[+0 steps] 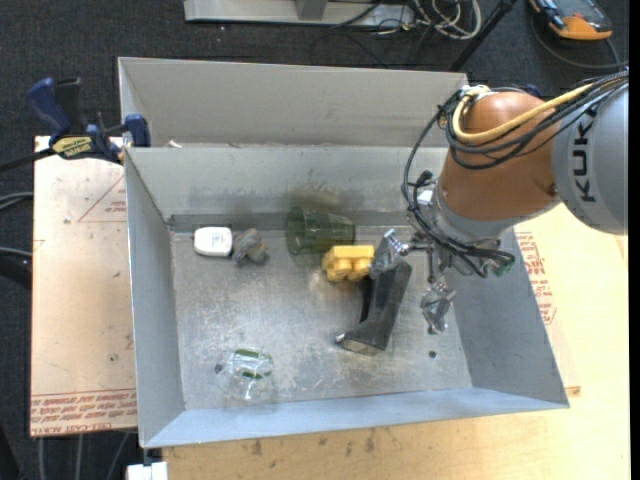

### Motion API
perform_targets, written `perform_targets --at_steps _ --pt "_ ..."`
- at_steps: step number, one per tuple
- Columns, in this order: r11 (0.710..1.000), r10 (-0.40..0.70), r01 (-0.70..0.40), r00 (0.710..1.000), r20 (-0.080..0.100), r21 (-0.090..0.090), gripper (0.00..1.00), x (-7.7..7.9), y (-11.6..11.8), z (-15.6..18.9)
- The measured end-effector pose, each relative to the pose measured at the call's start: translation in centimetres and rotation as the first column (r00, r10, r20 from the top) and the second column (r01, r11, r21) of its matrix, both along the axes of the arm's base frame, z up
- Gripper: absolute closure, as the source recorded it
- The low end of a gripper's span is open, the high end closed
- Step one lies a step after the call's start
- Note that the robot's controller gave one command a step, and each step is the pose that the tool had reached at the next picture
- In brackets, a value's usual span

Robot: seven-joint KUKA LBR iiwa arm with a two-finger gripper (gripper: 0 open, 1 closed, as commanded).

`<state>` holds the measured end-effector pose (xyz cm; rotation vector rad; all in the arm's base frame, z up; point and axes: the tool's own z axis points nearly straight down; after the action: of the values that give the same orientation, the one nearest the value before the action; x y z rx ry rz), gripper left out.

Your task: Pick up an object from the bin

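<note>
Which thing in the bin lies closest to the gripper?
The long black piece, just beside the gripper; the yellow block, green cup and others lie farther left.

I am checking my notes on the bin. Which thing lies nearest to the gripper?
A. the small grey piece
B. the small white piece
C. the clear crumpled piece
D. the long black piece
D: the long black piece lies right beside the gripper; the others lie farther left.
</note>
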<state>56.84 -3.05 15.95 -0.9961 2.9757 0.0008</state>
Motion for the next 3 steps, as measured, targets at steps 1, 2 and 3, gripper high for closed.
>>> perform_targets --at_steps 1,2,3 --pt "0.93 0.368 -0.368 0.93 0.013 0.002 0.0 1.76 -0.85 -7.04" --pt "0.928 0.373 -0.373 0.928 -0.004 0.002 1.0 1.13 -0.94 -7.02" --pt "0.928 0.373 -0.373 0.928 -0.004 0.002 1.0 1.13 -0.94 -7.02"
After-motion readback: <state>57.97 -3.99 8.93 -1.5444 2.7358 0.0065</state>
